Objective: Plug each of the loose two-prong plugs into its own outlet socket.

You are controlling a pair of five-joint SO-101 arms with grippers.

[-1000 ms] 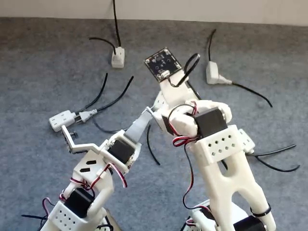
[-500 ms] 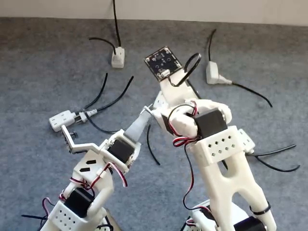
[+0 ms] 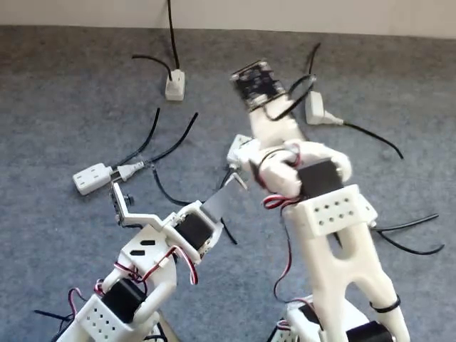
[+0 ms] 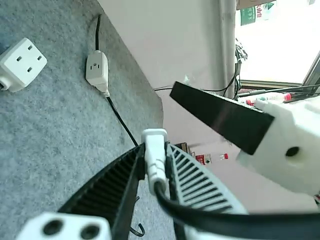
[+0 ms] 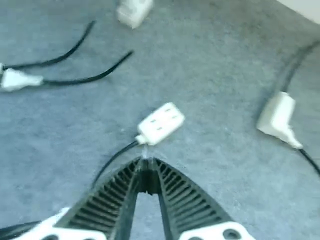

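My left gripper (image 4: 155, 162) is shut on a white two-prong plug (image 4: 154, 150), held off the carpet with its black cable trailing; in the high view it (image 3: 229, 187) sits just short of a white outlet (image 3: 238, 149). That outlet (image 5: 161, 122) lies just ahead of my right gripper (image 5: 146, 172), whose fingers are shut with nothing seen between them. A black cable meets the outlet's near end. At the left, another outlet (image 3: 91, 178) has a plug (image 3: 128, 171) at its end. Two more outlets (image 3: 174, 85) (image 3: 314, 108) lie farther back.
Loose black cables (image 3: 171, 146) cross the grey carpet between the outlets, and more (image 3: 406, 239) trail to the right. The right arm's white body (image 3: 328, 206) stands over the middle outlet. A pale wall (image 3: 320, 14) borders the far side.
The left arm shifted slightly right with its plug, dragging the cable along. The right arm's wrist lifted and shifted toward the back right.
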